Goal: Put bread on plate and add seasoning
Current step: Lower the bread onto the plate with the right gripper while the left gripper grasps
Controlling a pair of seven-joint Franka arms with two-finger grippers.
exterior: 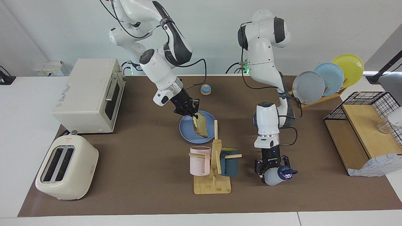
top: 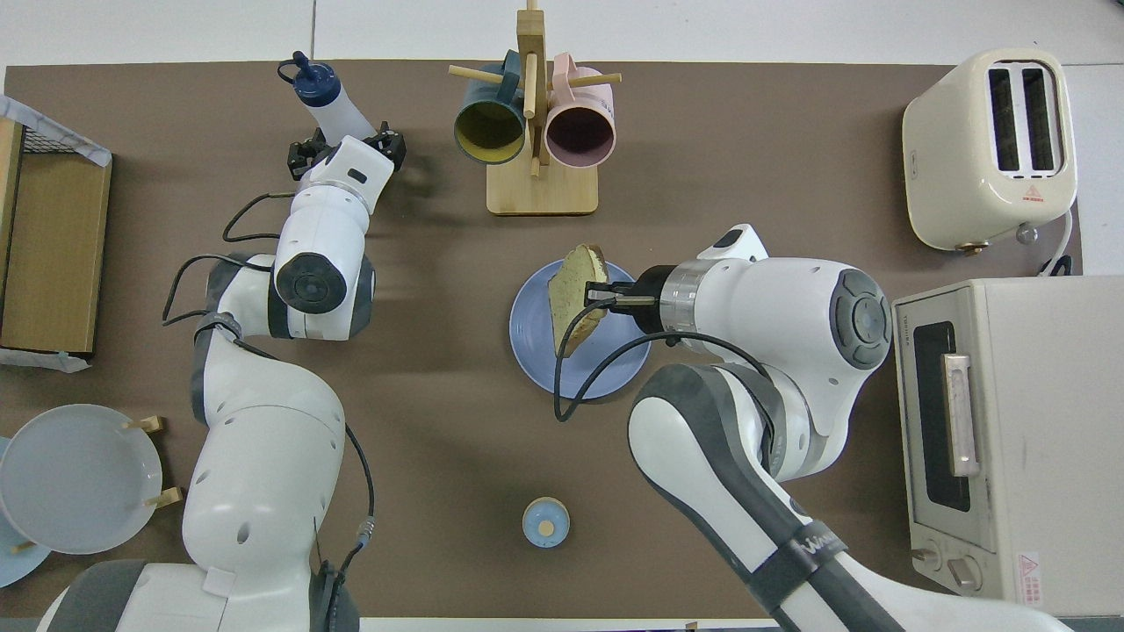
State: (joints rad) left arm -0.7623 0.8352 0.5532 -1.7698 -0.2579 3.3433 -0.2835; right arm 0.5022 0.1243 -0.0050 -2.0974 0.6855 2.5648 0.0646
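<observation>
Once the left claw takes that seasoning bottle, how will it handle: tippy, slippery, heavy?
The bottle already leans in the facing view, so it probably tips easily. Its round, smooth plastic body may slip or twist between the open left claw. It looks translucent and small, so likely light; the looped cap adds some top weight.
</observation>
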